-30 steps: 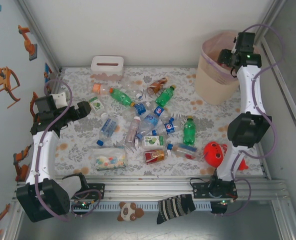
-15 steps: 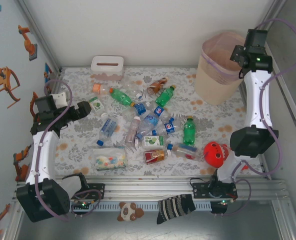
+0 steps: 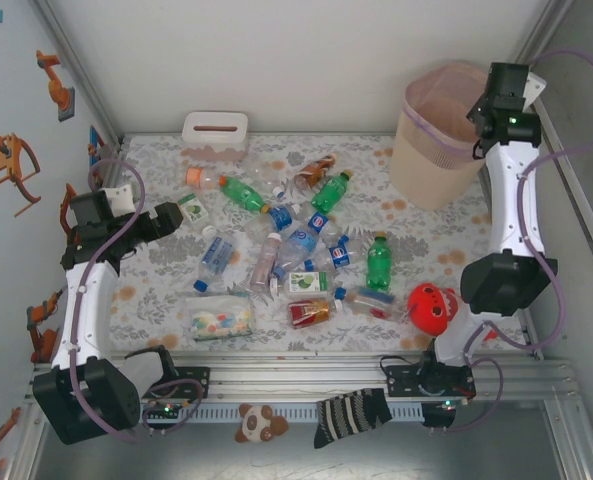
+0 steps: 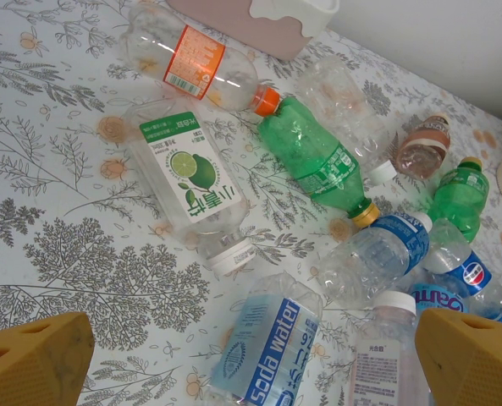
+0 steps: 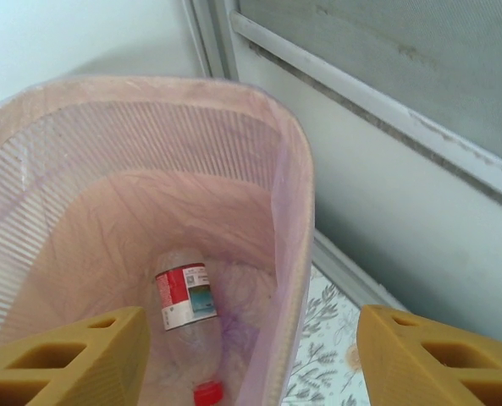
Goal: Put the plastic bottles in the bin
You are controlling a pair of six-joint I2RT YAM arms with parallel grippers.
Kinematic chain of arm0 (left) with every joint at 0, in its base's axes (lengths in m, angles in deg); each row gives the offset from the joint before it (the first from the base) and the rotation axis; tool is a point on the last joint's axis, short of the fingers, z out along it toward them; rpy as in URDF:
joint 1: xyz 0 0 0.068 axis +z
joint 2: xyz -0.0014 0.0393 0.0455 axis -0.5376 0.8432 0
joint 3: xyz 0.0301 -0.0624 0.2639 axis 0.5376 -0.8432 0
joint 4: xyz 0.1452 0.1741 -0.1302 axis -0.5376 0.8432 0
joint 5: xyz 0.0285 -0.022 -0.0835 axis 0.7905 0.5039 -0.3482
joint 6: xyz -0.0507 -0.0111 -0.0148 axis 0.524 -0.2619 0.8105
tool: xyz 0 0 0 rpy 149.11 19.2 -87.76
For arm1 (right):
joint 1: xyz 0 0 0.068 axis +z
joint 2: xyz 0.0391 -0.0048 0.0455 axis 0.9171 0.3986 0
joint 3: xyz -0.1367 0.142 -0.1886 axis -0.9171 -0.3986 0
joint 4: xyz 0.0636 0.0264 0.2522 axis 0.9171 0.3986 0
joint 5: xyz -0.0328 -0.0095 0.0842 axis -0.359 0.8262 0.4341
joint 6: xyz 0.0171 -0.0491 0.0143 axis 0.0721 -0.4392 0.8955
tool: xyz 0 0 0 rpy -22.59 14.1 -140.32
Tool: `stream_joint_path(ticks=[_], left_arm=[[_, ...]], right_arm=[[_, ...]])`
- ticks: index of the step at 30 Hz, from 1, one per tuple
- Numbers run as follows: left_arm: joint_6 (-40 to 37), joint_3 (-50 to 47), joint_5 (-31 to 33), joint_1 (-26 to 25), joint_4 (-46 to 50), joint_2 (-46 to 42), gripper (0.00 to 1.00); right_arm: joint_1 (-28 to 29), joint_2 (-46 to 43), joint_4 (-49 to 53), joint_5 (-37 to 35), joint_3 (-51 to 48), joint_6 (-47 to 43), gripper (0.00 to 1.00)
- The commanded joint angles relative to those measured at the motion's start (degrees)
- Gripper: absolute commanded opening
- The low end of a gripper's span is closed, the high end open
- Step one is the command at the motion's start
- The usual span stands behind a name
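Several plastic bottles lie scattered on the floral mat, among them green ones and clear ones with blue labels. My left gripper hangs open at the mat's left side. Below it lie a soda water bottle and a lime-label bottle, and nothing sits between its yellow fingers. The beige-pink bin stands at the back right. My right gripper is open above the bin's right rim, holding nothing. A clear bottle with a red label and red cap lies on the bin's bottom.
A white tissue box stands at the back left. A red rounded toy and a clear packet of coloured pieces lie near the front edge. A striped sock and a panda toy rest on the front rail. The right wall is close to the bin.
My right gripper has moved from over the bin's middle to its right rim. The left arm and the bottles on the mat have not moved.
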Motion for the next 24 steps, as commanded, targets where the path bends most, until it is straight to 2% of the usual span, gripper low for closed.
stream_joint_path(ticks=[1,4,9,15,24], left_arm=[[0.61,-0.09,-1.16,0.44,-0.49,-0.48,0.97],[0.61,-0.18,-1.23,0.4,-0.51,-0.66,0.97],[0.64,-0.18,-1.33,0.44,-0.53,-0.71,0.97],[0.42,-0.27,-1.03,0.44,-0.24,-1.1,0.97],[0.29,-0.2,-0.9,0.44,-0.14,-0.94,0.97]], right_arm=[[0.51,-2.79,0.38,-5.0,-3.56,11.35,0.64],[0.69,-2.49,1.1,-6.63,-5.03,15.68,0.64],[0.62,0.38,-0.32,-6.3,-5.09,17.19,0.62],[0.56,4.38,-0.47,-6.75,-3.59,17.68,0.53],[0.52,3.03,-0.27,-5.51,-4.33,15.34,0.32]])
